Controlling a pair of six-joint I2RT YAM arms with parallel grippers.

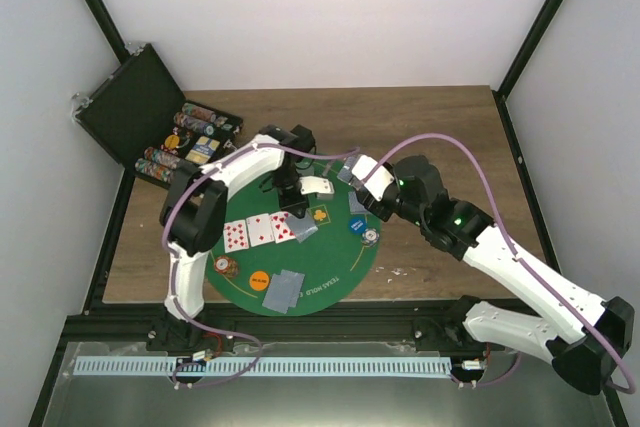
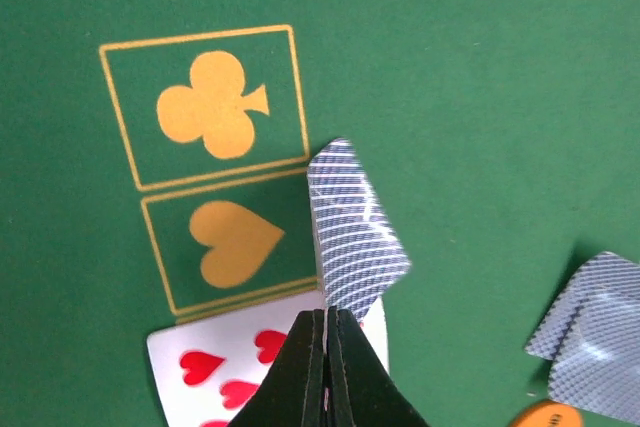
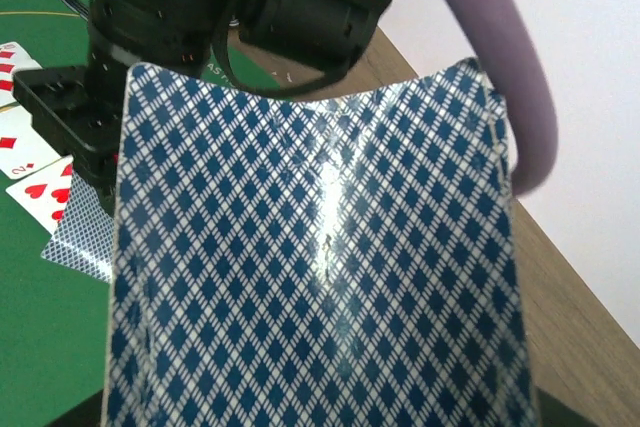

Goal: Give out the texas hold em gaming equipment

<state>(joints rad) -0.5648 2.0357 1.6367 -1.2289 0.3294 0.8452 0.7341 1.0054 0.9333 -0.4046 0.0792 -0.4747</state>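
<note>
On the round green mat [image 1: 330, 267] lie three face-up red-pipped cards [image 1: 259, 231], a face-down pair [image 1: 285, 289], an orange disc [image 1: 258, 280], a blue disc [image 1: 357, 224], a pale disc [image 1: 370, 236] and a short brownish chip stack [image 1: 224, 266]. My left gripper [image 1: 297, 209] [image 2: 327, 313] is shut on the edge of one blue-backed card [image 2: 355, 237], held just above a face-up hearts card [image 2: 215, 367]. My right gripper [image 1: 336, 185] holds blue-backed cards [image 3: 320, 247] that fill its wrist view and hide its jaws. They face the left gripper closely.
An open black case [image 1: 165, 127] with rows of chips stands at the back left, off the mat. Printed club [image 2: 210, 107] and heart [image 2: 232, 239] boxes lie beside the held card. Two face-down cards [image 2: 590, 332] and the orange disc [image 2: 545, 415] lie to its right.
</note>
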